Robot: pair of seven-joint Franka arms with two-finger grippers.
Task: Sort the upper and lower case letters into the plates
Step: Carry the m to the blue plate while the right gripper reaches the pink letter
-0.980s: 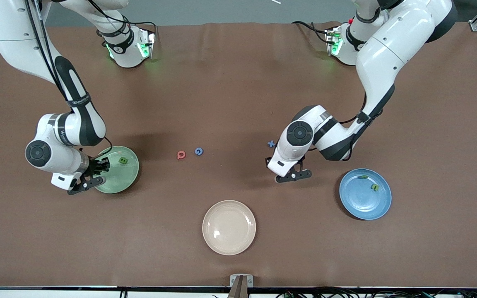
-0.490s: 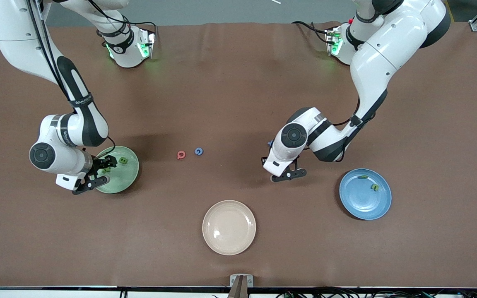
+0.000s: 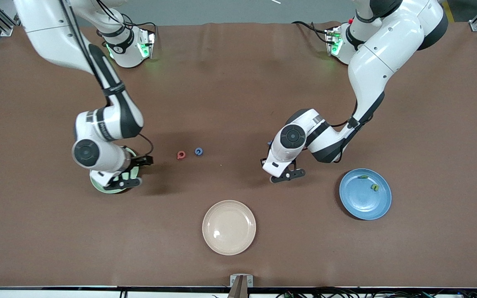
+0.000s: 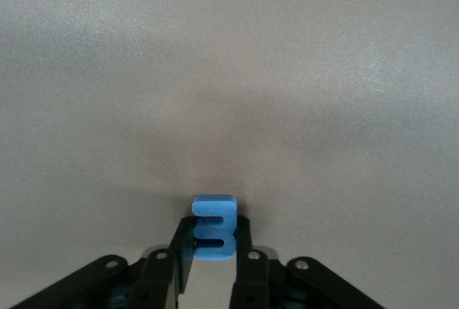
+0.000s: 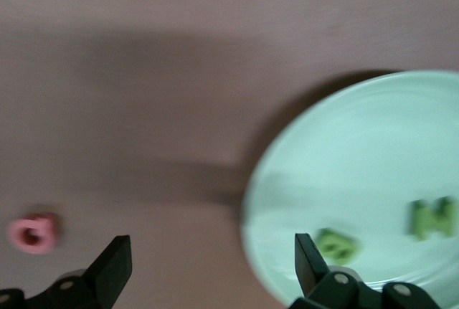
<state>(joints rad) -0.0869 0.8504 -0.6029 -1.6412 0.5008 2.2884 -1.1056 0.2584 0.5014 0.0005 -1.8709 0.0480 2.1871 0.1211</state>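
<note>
My left gripper (image 4: 213, 252) pinches a blue letter (image 4: 213, 227) off the table; the blue plate (image 3: 356, 207) lies toward my left arm's end. My right gripper (image 5: 211, 266) hangs open beside the green plate (image 5: 358, 151).

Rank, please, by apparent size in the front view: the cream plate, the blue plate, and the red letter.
1. cream plate and blue plate: they look alike, so no ranking between them.
2. red letter: far smaller.

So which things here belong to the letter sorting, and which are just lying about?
Job:
- mint plate with green letters
- blue plate with green letters
- blue letter in left gripper
- red letter, blue letter on table

Lying about:
- cream plate
</note>
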